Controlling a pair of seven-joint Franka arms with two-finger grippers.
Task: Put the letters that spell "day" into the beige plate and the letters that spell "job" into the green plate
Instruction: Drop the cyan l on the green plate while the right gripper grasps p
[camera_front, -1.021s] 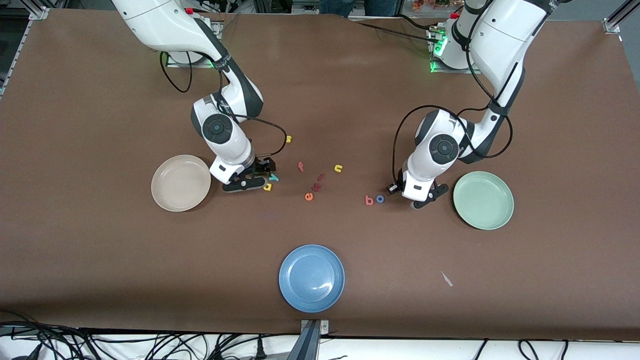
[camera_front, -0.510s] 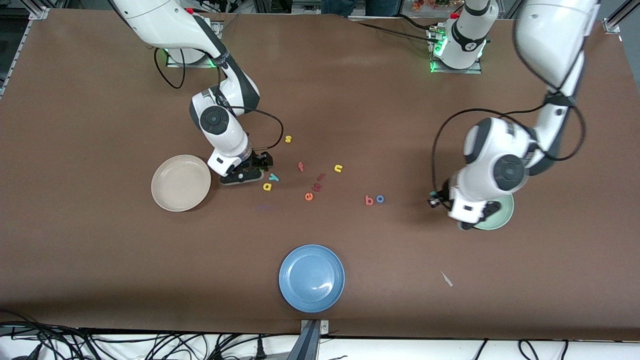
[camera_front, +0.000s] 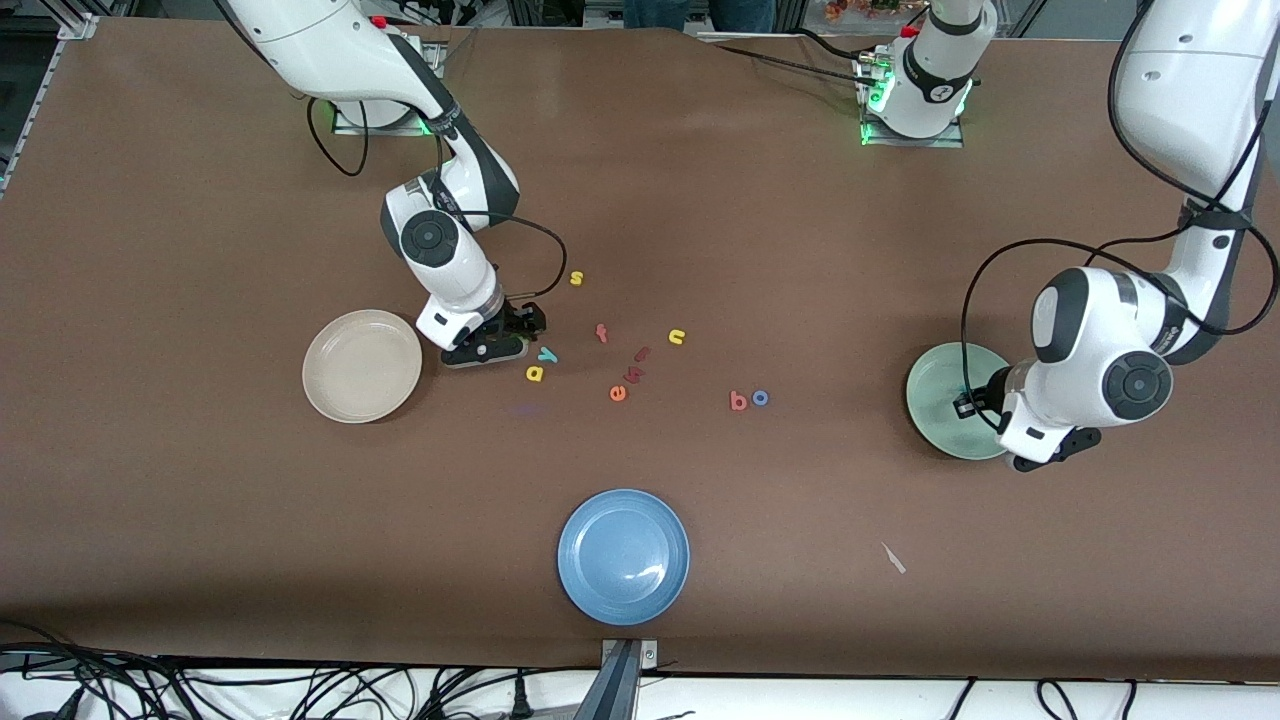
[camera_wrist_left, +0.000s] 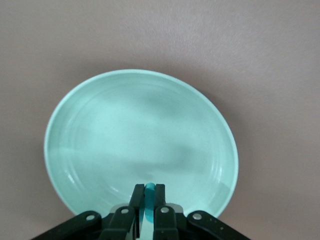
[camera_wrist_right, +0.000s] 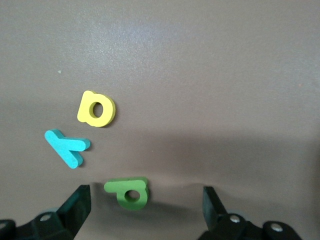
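My left gripper (camera_wrist_left: 148, 189) is shut on the teal j (camera_wrist_left: 149, 200), which stands on edge between the fingers. It hangs over the green plate (camera_front: 940, 395) at the left arm's end (camera_front: 1040, 455). The red-orange b (camera_front: 738, 401) and blue o (camera_front: 761, 397) lie side by side mid-table. My right gripper (camera_wrist_right: 145, 210) stands open low over the green d (camera_wrist_right: 127, 192), which lies between its fingers. The teal y (camera_front: 546, 354) and yellow a (camera_front: 534, 374) lie just beside it. The beige plate (camera_front: 361, 365) is empty, close to the right gripper (camera_front: 487, 350).
A blue plate (camera_front: 623, 556) sits near the front edge. Stray letters lie mid-table: a yellow s (camera_front: 576, 278), red f (camera_front: 601, 332), yellow n (camera_front: 677, 337), orange e (camera_front: 618, 393) and two small red ones. A scrap (camera_front: 893, 557) lies toward the front.
The left arm has swung from beside the b and o to the green plate, carrying the teal j. The right gripper has shifted slightly away from the front camera, beside the a and y.
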